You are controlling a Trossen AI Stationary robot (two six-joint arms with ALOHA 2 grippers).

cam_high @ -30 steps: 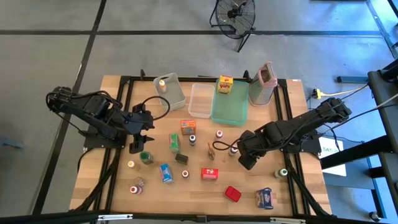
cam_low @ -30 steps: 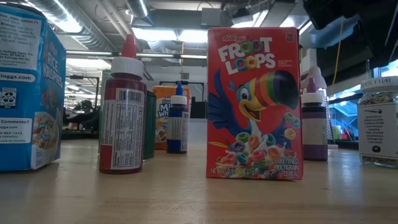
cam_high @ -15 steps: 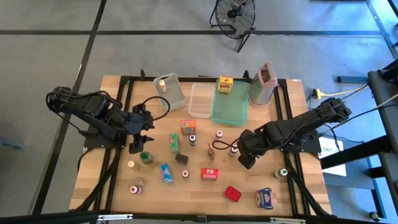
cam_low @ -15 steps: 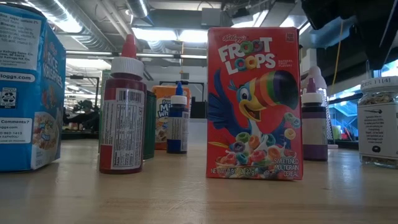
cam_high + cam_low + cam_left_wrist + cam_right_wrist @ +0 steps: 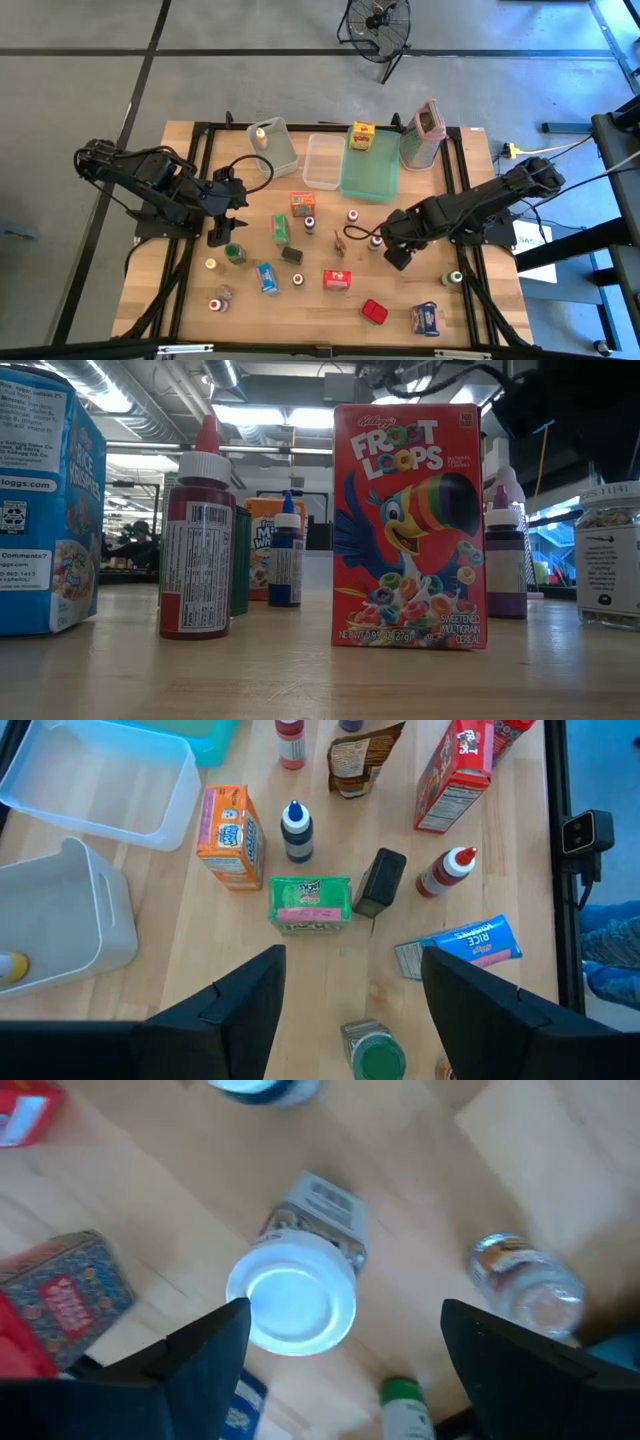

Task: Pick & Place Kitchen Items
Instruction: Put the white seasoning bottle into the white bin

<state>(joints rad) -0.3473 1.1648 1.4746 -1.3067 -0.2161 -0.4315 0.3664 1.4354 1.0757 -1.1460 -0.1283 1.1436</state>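
Note:
Small kitchen items stand scattered on the wooden table point(image 5: 190, 300): an orange box point(image 5: 301, 203), a green box point(image 5: 280, 227), a red cereal box point(image 5: 337, 279) and a green-capped jar point(image 5: 455, 278). My right gripper point(image 5: 396, 258) points straight down, open, over a white-capped jar point(image 5: 292, 1305). The jar stands upright between its two fingers point(image 5: 205, 1365), untouched. The gripper hides the jar in the high view. My left gripper point(image 5: 350, 970) hangs open above the table's left part, over a green-lidded jar point(image 5: 372, 1055), holding nothing.
A grey bin, a clear bin, a teal tray point(image 5: 370, 175) holding a yellow box point(image 5: 361, 137), and a tall pink-rimmed container point(image 5: 422, 135) line the far edge. A clear bottle point(image 5: 525, 1285) and a patterned box point(image 5: 65, 1290) stand close to the white-capped jar.
My right gripper has come down a little toward the table. In the low view its dark bulk now reaches lower at the upper right. The items have stayed in place.

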